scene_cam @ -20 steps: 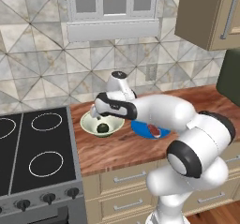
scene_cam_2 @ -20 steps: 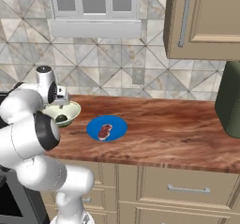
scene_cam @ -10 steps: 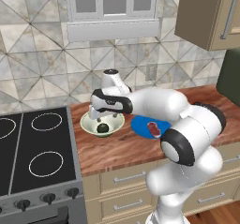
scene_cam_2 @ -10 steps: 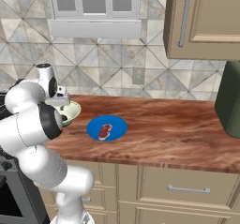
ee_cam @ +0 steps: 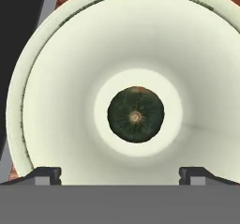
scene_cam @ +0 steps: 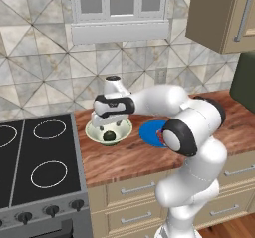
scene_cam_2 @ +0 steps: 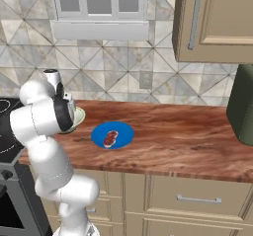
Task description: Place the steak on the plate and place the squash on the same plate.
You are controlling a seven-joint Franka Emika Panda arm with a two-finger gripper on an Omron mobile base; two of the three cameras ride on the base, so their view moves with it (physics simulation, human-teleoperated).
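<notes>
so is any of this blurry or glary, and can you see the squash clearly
Hand view: sharp, evenly lit, no glare; the squash sits clear in the middle of the bowl. Left base view: soft, the squash a small dark blob under the open gripper. Right base view: the arm hides most of the bowl.

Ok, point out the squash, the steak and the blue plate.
squash (ee_cam: 136,115): hand view, its top, middle of the bowl.
steak (scene_cam_2: 111,137): right base view, middle of the slab.
plate (scene_cam_2: 125,132): right base view, bare blue beside the steak.
</notes>
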